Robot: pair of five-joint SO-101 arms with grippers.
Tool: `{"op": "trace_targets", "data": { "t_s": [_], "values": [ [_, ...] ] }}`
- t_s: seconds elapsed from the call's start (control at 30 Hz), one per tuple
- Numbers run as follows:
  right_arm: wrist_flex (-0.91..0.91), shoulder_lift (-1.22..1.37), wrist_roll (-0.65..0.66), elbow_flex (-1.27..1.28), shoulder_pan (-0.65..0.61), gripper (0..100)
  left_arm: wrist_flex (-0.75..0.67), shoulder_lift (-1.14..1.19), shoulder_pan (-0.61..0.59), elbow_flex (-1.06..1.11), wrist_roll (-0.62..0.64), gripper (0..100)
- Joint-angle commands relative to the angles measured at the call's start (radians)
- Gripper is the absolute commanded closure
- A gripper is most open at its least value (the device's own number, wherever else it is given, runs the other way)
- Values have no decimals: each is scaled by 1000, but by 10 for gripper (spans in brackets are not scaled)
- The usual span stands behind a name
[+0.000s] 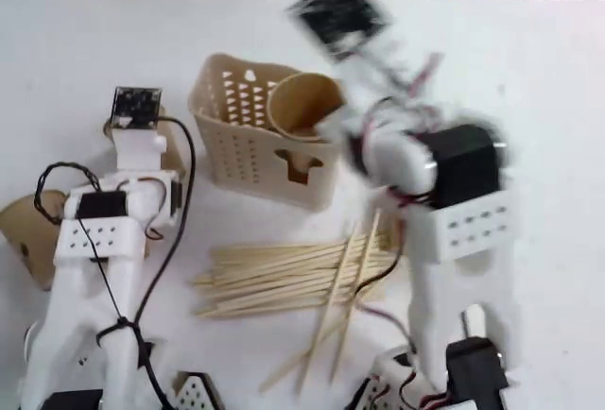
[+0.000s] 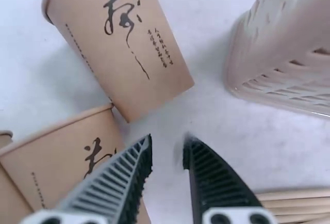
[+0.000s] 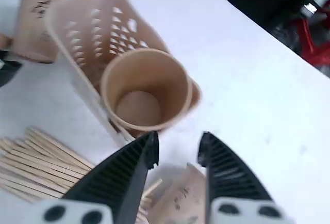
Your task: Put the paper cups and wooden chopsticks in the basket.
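- Paper cups (image 2: 118, 43) look light and thin-walled. They would likely crush under a hard squeeze and roll if nudged on their sides. A hold across the rim, 1 finger inside and 1 outside, looks safest.
- 1 tilted cup (image 3: 147, 92) already sits in one end of the basket (image 1: 236, 145), its mouth open toward the right gripper (image 3: 178, 144). That gripper's fingers are parted with nothing between them.
- A loose cup (image 3: 180, 198) lies on the worktop (image 1: 529, 51) just beneath that gripper.
- The left gripper (image 2: 167, 149) hangs low over the worktop, its fingers slightly apart and empty. 2 of the cups sit just by it, near the basket's wall.
- Wooden chopsticks (image 1: 284, 278) lie in a loose sheaf in front of the basket, between the 2 arms, with a few crossed over the pile.
- They look stiff, thin, smooth and light. A pinch on 1 or 2 risks a slip or scattering the rest. I judge a grip across the middle of a bunch best, with the fingers square to the sticks.
- The basket is perforated plastic, probably rigid. It is probably light enough to slide if bumped, so each drop into it should be gentle.
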Motion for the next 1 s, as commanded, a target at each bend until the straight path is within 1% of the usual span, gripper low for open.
{"op": "trace_targets", "data": {
  "t_s": [0.0, 0.07, 0.13, 0.27, 0.37, 0.6, 0.77, 0.97],
  "values": [
    [-7, 21, -92, 61, 220, 941, -17, -22, 10, -5, 11, 883],
    [-27, 81, -133, 106, 303, 904, -17, -22, 10, -5, 11, 883],
    [-56, 156, -186, 143, 351, 861, -17, -22, 10, -5, 11, 883],
    [-94, 326, -356, 152, 400, 813, -17, -22, 10, -5, 11, 883],
    [-122, 446, -422, 124, 404, 792, -17, -22, 10, -5, 11, 883],
    [-90, 691, -477, -60, 412, 780, -17, -22, 10, -5, 11, 883],
    [-5, 837, -477, -186, 415, 780, -17, -22, 10, -5, 11, 883],
    [7, 943, -470, -195, 440, 783, -17, -22, 10, -5, 11, 883]
  ]
}}
